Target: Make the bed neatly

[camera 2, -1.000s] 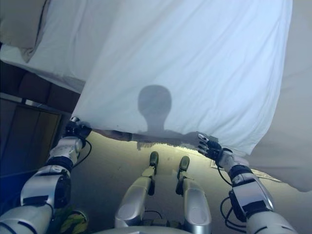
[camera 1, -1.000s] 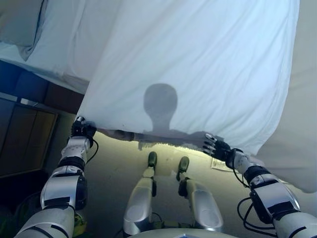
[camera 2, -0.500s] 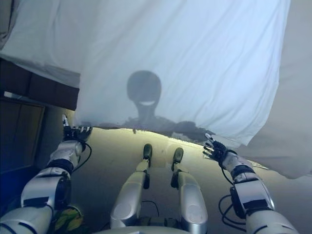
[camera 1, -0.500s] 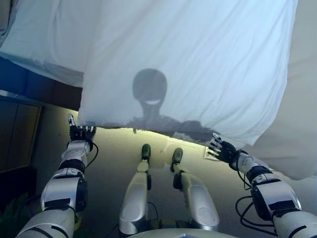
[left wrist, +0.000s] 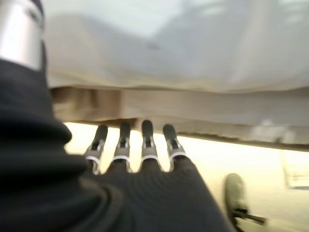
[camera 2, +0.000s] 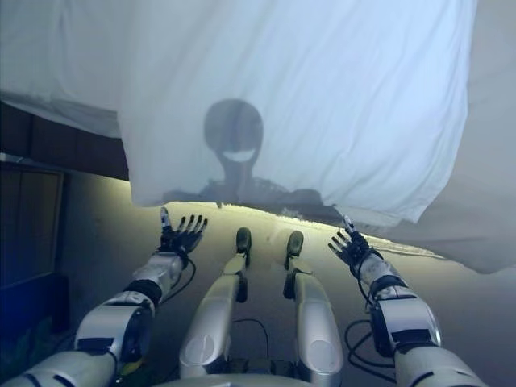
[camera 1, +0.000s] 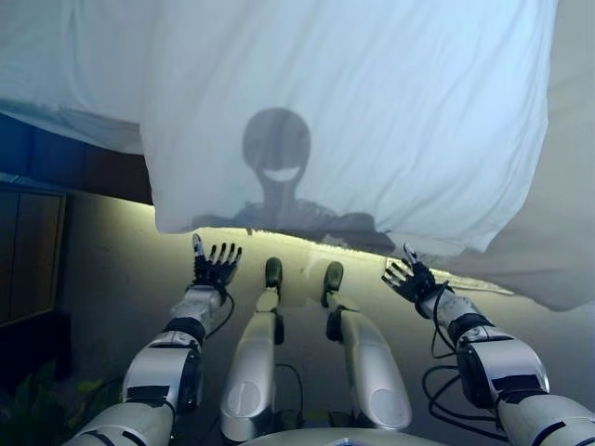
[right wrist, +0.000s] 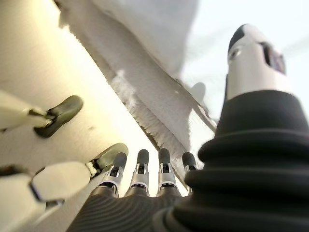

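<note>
A white sheet covers the bed and hangs over its near edge, its hem running above the floor. My left hand is open, fingers spread, below the hem and clear of it. It also shows in the left wrist view with straight fingers and nothing held. My right hand is open, fingers spread, just under the sheet's lower right hem. In the right wrist view its fingers are straight and empty, the sheet's edge beyond them.
A second pale layer of bedding hangs lower at the right. A dark wooden cabinet stands at the left by the bed's dark frame. A flat paper lies on the beige floor near my right hand.
My left hand has let go of the sheet's hem and opened. My left hand has moved right, toward the middle. The sheet now hangs free.
</note>
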You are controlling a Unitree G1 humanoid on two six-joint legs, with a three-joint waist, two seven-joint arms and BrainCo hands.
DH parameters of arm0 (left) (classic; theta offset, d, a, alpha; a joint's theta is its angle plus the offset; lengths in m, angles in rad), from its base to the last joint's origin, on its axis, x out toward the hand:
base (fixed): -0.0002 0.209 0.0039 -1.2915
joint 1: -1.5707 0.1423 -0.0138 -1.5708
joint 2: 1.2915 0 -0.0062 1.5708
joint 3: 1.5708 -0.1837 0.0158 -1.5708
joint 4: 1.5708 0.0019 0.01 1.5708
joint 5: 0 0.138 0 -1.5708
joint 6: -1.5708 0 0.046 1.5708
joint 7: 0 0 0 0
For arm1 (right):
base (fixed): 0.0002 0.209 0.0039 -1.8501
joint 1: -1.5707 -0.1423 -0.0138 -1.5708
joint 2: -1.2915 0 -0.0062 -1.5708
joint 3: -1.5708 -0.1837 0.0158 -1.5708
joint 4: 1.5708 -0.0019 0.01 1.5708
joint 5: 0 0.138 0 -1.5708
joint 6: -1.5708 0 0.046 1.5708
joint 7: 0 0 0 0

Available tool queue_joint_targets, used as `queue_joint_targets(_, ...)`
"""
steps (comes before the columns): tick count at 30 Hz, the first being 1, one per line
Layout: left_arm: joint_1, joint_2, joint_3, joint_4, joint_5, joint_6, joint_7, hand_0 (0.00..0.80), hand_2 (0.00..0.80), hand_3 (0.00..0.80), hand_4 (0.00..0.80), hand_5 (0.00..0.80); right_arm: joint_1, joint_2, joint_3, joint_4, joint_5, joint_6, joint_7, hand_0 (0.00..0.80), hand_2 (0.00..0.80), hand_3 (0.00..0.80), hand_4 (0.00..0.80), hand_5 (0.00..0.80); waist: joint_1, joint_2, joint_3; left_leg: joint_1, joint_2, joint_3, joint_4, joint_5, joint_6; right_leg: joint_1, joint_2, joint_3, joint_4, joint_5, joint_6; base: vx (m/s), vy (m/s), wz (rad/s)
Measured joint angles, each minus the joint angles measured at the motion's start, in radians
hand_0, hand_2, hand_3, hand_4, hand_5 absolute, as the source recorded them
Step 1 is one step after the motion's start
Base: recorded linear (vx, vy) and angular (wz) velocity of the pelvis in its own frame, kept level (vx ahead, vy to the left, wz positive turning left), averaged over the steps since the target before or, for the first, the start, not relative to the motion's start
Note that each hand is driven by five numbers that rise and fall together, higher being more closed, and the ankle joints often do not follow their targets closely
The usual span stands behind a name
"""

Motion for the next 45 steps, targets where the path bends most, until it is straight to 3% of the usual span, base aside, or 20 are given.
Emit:
queue_joint_targets(6, 0.058, -0.054, -0.021, -0.179, -0.119, -0.045, -0.055, 0.0, 0.0, 0.0, 0.0, 0.0, -0.005, 0.01, -0.037, -0.014, 0.116, -0.034, -0.054, 0.0, 0.0, 0.0, 0.0, 0.0, -0.017, 0.001, 0.004, -0.115, -0.012, 0.019, 0.113, -0.033, 0.015, -0.124, -0.021, 0.028, 0.109, -0.02, 0.002, -0.02, -0.03, -0.06)
queue_joint_targets(13, 0.101, -0.06, -0.048, -0.311, -0.129, -0.094, -0.022, 0.0, 0.0, 0.0, 0.0, 0.0, -0.005, 0.004, -0.064, -0.043, 0.212, -0.099, -0.068, 0.0, 0.0, 0.0, 0.0, 0.0, -0.017, 0.013, 0.01, -0.241, -0.016, 0.031, 0.232, -0.06, 0.027, -0.248, -0.032, 0.053, 0.199, -0.026, -0.003, -0.021, 0.004, -0.06)
queue_joint_targets(26, 0.18, -0.009, -0.047, -0.425, -0.127, -0.096, 0.008, 0.0, 0.0, 0.0, 0.0, 0.0, -0.088, -0.135, -0.079, -0.086, 0.271, -0.129, -0.073, 0.0, 0.0, 0.0, 0.0, 0.0, -0.007, 0.068, 0.019, -0.36, -0.023, 0.051, 0.349, -0.083, 0.044, -0.368, -0.049, 0.08, 0.3, -0.031, 0.003, 0.012, -0.018, -0.03)
queue_joint_targets(29, 0.181, -0.009, -0.047, -0.454, -0.127, -0.086, 0.011, 0.0, 0.0, 0.0, 0.0, 0.0, -0.113, -0.158, -0.078, -0.094, 0.277, -0.137, -0.072, 0.0, 0.0, 0.0, 0.0, 0.0, 0.015, 0.072, 0.019, -0.373, -0.018, 0.048, 0.369, -0.091, 0.043, -0.382, -0.05, 0.079, 0.317, -0.032, 0.002, 0.034, -0.087, -0.07)
queue_joint_targets(45, 0.191, 0.067, -0.044, -0.489, -0.128, -0.047, 0.04, 0.0, 0.0, 0.0, 0.0, 0.0, -0.286, -0.27, -0.058, -0.09, 0.268, -0.157, -0.098, 0.0, 0.0, 0.0, 0.0, 0.0, 0.048, 0.076, 0.018, -0.43, -0.032, 0.006, 0.412, -0.096, 0.043, -0.417, -0.078, 0.033, 0.368, -0.059, -0.002, 0.046, -0.079, 0.08)
